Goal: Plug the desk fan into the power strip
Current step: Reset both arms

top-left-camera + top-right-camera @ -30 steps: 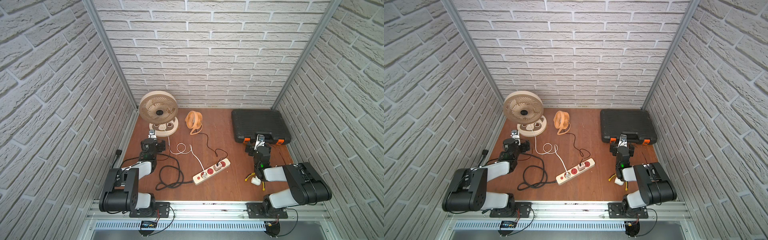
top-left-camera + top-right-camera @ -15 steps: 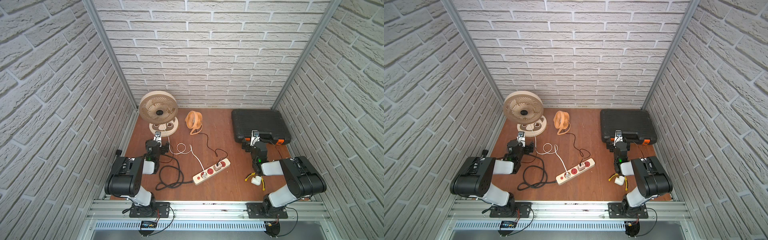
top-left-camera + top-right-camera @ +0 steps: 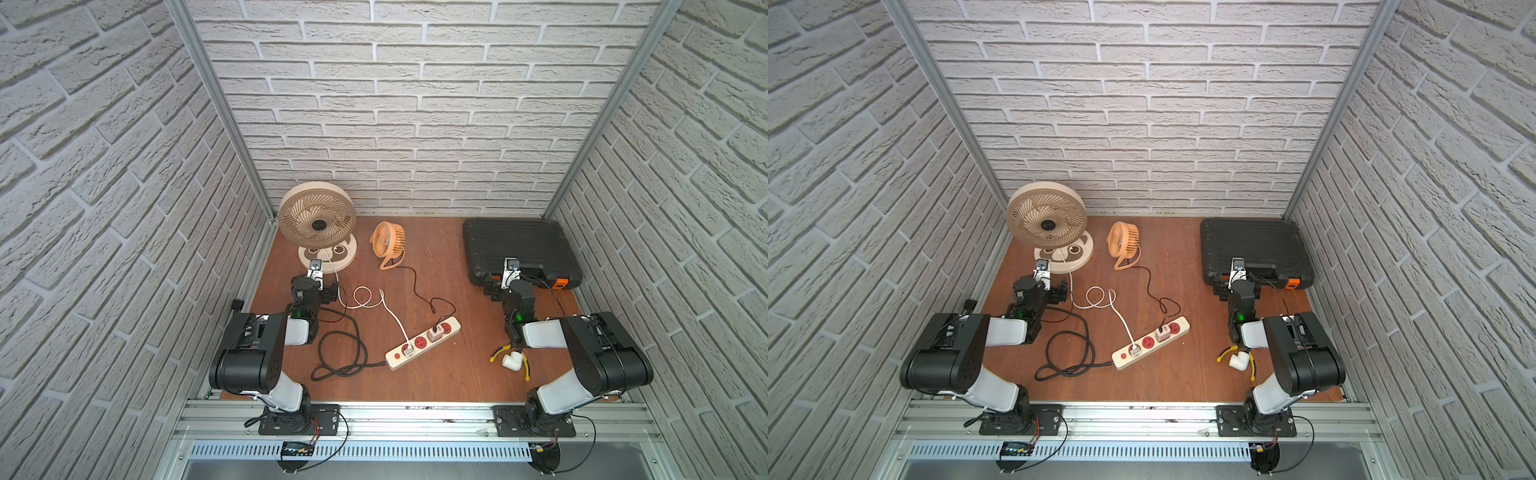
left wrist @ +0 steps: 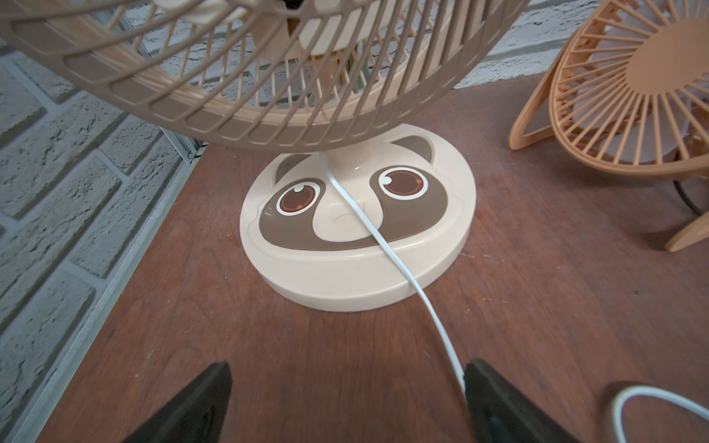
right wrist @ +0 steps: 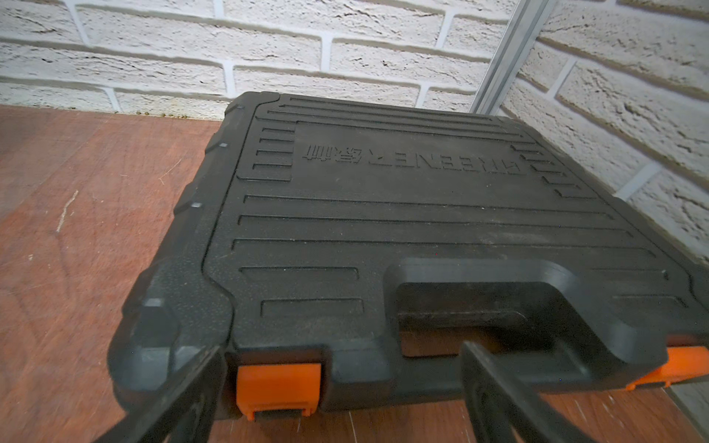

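claws first: left claw (image 4: pixel 347 368) is spread wide with nothing between the fingers, right claw (image 5: pixel 341 349) just as wide and empty, nosed up to the front edge of the black tool case (image 5: pixel 383 214). power strip (image 3: pixel 419 345) lies slantwise in the middle of the bench (image 3: pixel 436 382), well apart from both arms, its thick black cord (image 3: pixel 340 353) looped toward my left arm. desk fan (image 3: pixel 318 220) stands in the far left corner. its white cord (image 3: pixel 390 316) runs off the raccoon-face base (image 4: pixel 356 268), through a loop, down to a white plug (image 3: pixel 408 351) in the socket next to the little red button. in both top views that plug looks seated, though i can't judge how deep. small orange fan (image 3: pixel 388 239) has its own black lead in a pink adapter (image 3: pixel 435 332) two sockets along, not my concern. what's left, as i read it, is getting clear cleanly. in the left wrist view the white cord passes right beside one finger (image 4: pixel 498 402), maybe touching. i'd lift that claw straight up before drawing it in, so nothing hooks the cord and tugs the plug loose. right arm has free room, easy
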Robot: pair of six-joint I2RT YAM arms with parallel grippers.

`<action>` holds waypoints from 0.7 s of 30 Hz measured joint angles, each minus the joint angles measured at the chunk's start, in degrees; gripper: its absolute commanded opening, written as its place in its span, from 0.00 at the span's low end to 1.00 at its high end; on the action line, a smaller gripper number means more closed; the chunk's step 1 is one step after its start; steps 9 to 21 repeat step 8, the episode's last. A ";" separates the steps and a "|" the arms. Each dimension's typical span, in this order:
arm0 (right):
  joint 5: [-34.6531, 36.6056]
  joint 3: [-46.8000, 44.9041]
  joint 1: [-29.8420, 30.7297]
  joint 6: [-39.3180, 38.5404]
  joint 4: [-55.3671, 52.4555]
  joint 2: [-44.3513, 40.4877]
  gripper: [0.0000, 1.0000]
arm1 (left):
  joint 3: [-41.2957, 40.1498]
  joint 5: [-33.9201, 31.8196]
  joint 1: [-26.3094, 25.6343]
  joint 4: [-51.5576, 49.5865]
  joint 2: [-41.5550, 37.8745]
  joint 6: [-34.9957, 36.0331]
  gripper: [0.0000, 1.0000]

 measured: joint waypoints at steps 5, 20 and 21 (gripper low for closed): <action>-0.26 0.02 -0.09 0.02 -0.07 0.00 0.99 | 0.00 0.02 0.02 0.00 0.00 0.00 0.98; -1.73 0.22 -1.05 0.24 -0.48 -0.02 0.99 | 0.00 0.02 0.02 0.00 0.00 0.00 0.98; -1.73 0.22 -1.05 0.24 -0.48 -0.02 0.99 | 0.00 0.02 0.02 0.00 0.00 0.00 0.98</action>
